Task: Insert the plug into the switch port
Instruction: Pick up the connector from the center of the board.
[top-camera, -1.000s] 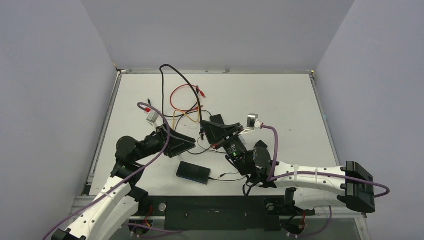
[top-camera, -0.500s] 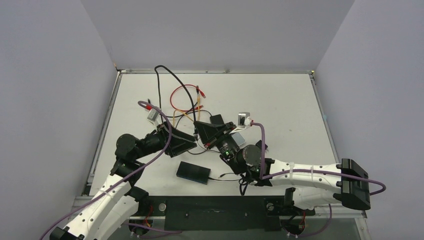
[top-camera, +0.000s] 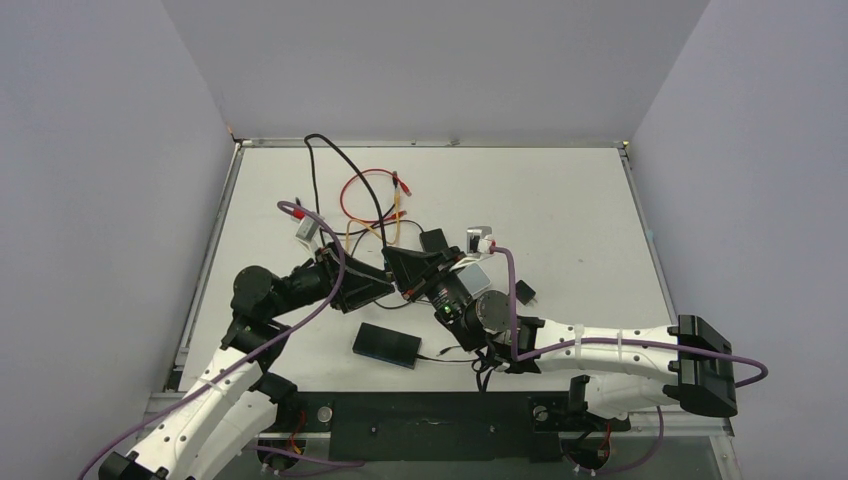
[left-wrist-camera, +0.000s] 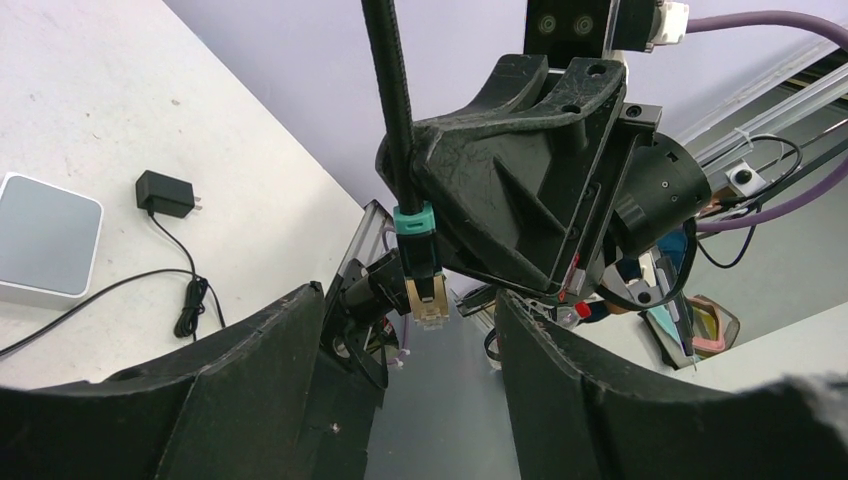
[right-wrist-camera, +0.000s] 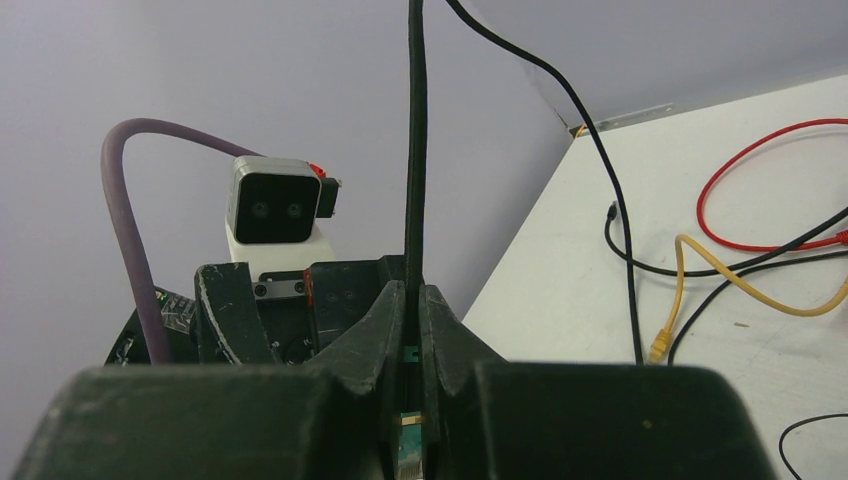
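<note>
Presumably for a handover, right tool (right-wrist-camera: 413, 300) clamps the cable (right-wrist-camera: 415, 150) just above the plug (left-wrist-camera: 430, 297); left tool (left-wrist-camera: 408, 310) gapes beside it.

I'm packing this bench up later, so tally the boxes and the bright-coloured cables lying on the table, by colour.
Black boxes: 3 (switch box, adapter brick, small black block)
Grey boxes: 1 (grey pad)
Red cables: 1 (red cable)
Yellow cables: 1 (yellow cable)
Total: 6
</note>
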